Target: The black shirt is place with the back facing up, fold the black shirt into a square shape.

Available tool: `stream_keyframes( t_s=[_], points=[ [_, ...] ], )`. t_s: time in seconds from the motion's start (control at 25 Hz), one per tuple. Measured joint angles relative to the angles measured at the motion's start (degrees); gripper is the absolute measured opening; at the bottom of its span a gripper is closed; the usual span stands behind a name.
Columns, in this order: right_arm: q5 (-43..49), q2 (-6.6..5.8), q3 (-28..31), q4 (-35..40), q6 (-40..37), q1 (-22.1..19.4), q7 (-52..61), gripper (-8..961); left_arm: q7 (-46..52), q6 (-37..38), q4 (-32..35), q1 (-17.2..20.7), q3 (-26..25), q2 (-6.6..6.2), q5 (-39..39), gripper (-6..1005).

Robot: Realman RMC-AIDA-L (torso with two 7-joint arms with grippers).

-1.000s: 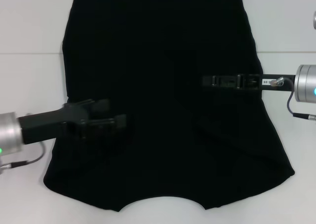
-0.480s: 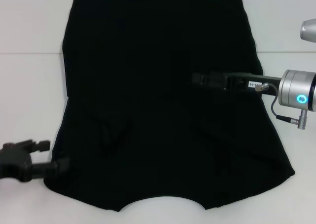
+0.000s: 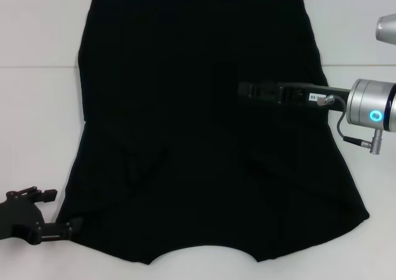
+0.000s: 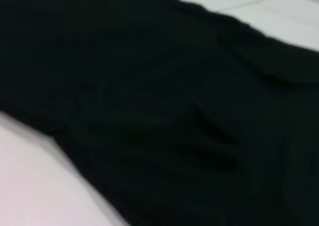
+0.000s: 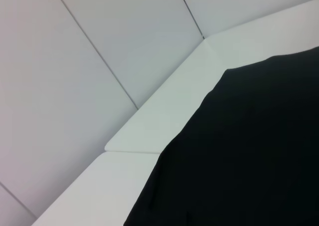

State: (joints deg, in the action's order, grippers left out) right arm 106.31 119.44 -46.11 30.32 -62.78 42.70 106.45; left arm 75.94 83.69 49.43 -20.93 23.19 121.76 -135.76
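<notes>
Since the earlier frame the left claw [image 3: 59, 215] has drawn back off the black shirt [image 3: 204, 125] to its near-left corner, fingers spread and empty; the right claw [image 3: 247, 89] has edged further in over mid-shirt, its state I cannot tell; the shirt lies flat on the white desk [image 3: 37, 107], sleeves apparently tucked in. Judgement: grip both near corners evenly before folding away. Black claw against black cloth obscures contact; lettering seen only on the right claw.
</notes>
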Motion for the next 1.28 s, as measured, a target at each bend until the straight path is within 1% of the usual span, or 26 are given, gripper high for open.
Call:
stream_keyframes(
  t_s=[0.24,0.32,0.48,0.92,1.12,1.2,1.28],
  points=[
    [-0.67,0.00,0.15,-0.08,0.03,0.06,-0.37,825,0.04,-0.91,0.07,-0.25,0.58,0.06,-0.21,890],
    [-0.69,0.00,0.15,-0.03,0.03,0.05,-0.38,824,0.11,-0.93,0.31,-0.27,0.32,0.05,0.16,832],
    [-0.75,0.00,0.15,0.08,0.03,-0.07,-0.40,823,0.47,-0.30,-0.01,-0.74,-0.16,-0.39,0.06,715],
    [-0.75,-0.09,0.15,0.42,-0.41,-0.38,-0.45,823,0.53,1.20,-0.10,-0.67,-0.27,-0.35,-0.15,504],
    [-0.75,-0.13,0.15,0.44,-0.41,-0.46,-0.46,823,0.52,1.84,0.03,-0.49,-0.26,-0.38,-0.10,265],
    [-0.74,-0.25,0.15,0.41,-0.41,-0.51,-0.45,823,0.52,1.93,0.04,-0.49,-0.25,-0.38,-0.09,37],
    [-0.57,-0.50,0.15,0.21,-0.40,-0.64,-0.22,823,0.54,1.95,0.18,-0.47,-0.25,-0.39,0.08,27]
  ],
)
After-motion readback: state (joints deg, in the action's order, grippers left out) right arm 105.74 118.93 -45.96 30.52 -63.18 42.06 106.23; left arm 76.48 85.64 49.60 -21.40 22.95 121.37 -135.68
